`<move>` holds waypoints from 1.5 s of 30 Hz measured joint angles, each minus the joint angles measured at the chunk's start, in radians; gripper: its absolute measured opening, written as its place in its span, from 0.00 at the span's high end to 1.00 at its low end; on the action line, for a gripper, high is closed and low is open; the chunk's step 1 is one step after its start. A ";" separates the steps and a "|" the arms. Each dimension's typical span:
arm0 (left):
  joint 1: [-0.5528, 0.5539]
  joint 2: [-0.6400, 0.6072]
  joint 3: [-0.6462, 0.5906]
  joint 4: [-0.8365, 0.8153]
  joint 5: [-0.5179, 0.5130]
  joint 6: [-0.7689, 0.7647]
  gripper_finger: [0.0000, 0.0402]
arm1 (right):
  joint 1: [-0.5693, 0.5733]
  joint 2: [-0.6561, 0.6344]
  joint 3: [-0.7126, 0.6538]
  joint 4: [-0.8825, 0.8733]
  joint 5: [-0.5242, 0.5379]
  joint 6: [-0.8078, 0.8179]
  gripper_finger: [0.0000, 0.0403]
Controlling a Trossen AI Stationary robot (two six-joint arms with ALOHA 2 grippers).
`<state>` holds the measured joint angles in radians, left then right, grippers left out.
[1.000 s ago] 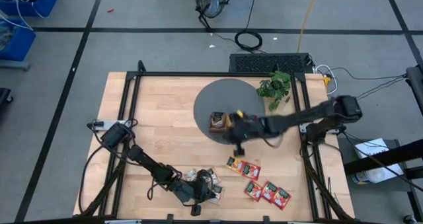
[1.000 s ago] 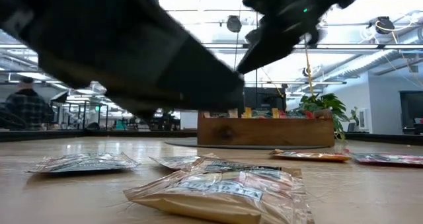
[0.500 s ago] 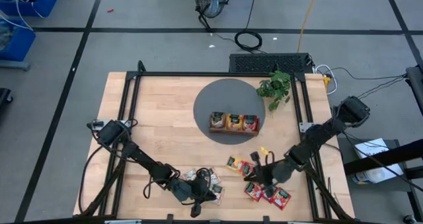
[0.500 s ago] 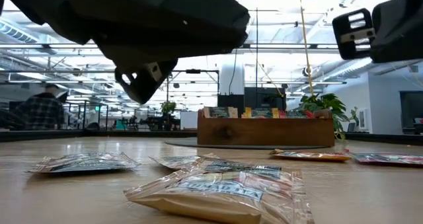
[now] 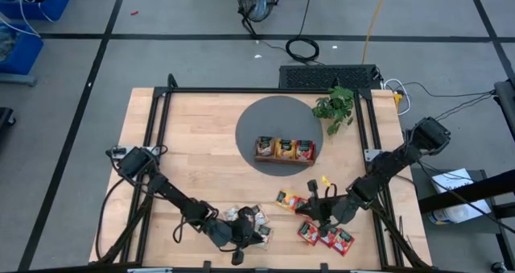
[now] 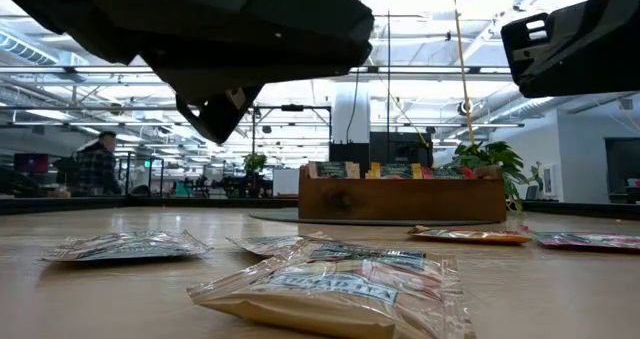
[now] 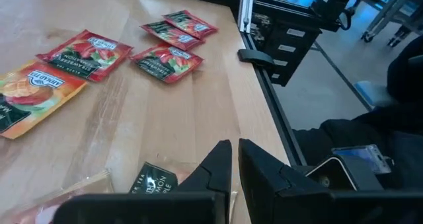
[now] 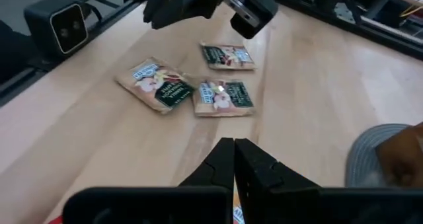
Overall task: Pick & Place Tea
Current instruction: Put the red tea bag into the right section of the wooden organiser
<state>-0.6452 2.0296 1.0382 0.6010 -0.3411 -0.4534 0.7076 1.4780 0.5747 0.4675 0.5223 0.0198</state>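
Right hand (image 5: 315, 211) had swung back from the tray (image 5: 285, 150) to the loose tea (image 5: 324, 233) near the worktop's (image 5: 193, 152) front edge, clenched and empty. Left hand (image 5: 259, 232) sat nearly closed over the pale sachets (image 5: 241, 217); couldn't tell if it pinched one. Tray looked partly filled, with about ten sachets left. Labels' small print was hard to read.

From my low view, a blurred dark arm (image 6: 200, 29) is blocking the upper room. The orange sachet (image 7: 30, 95) is running off my left wrist view's edge, and its small print is probably unreadable.
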 joint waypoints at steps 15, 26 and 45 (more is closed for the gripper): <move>0.102 0.000 0.074 -0.154 0.148 -0.149 0.92 | 0.094 0.020 0.006 -0.104 -0.332 0.255 1.00; 0.135 0.000 0.233 -0.364 0.155 -0.017 0.92 | 0.232 0.047 0.069 -0.290 -0.127 0.427 1.00; 0.133 0.111 0.227 -0.229 0.095 -0.046 0.92 | 0.087 0.262 0.071 -0.112 -0.210 0.456 1.00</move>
<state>-0.5125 2.1411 1.2652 0.3724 -0.2461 -0.4990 0.7944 1.7400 0.6460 0.3559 0.3126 0.4758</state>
